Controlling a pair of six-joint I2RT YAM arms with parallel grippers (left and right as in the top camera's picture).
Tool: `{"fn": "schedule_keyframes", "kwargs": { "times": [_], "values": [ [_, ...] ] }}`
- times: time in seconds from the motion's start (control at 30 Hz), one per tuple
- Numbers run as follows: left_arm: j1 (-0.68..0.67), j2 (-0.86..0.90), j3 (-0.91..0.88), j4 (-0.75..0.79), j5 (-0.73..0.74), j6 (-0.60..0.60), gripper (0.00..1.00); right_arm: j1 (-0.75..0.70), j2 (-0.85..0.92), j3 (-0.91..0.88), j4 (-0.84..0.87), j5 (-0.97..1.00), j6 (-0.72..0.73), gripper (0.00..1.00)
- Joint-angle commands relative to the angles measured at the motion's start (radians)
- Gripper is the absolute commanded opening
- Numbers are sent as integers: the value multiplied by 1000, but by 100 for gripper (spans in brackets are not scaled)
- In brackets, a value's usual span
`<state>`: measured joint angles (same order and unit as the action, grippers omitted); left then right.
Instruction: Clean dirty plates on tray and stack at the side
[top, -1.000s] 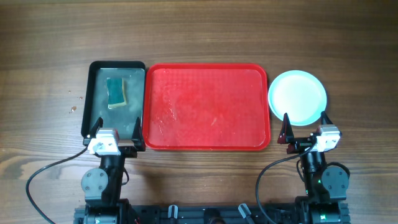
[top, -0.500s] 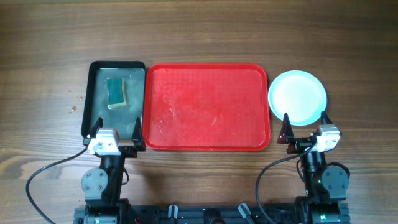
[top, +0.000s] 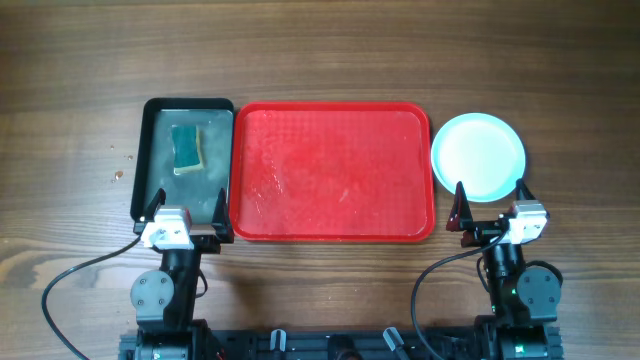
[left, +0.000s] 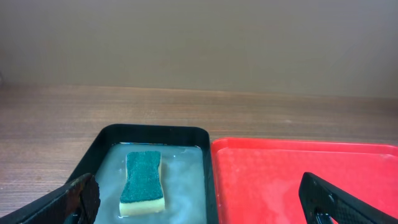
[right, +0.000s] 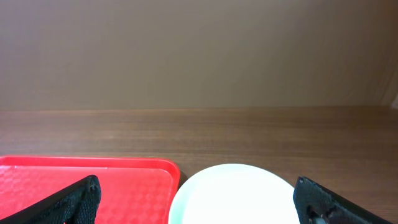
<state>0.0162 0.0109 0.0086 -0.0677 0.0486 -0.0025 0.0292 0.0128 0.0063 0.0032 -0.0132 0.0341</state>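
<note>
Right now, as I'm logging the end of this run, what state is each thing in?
red tray, empty, surface looks wet.
plates, off the tray, on the table to its right; count unclear.
black tray, holding cloudy water.
sponge, lying in that water, green side up.
left gripper, open, holding nothing.
right gripper, open, holding nothing.
</note>
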Motion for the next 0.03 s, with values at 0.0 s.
{"fn": "schedule_keyframes", "kwargs": {
  "times": [0.0],
  "values": [
    [8,-6,-3,-9,-20,-6,100,-1,-8,-1,4,20,19,100]
  ]
}}
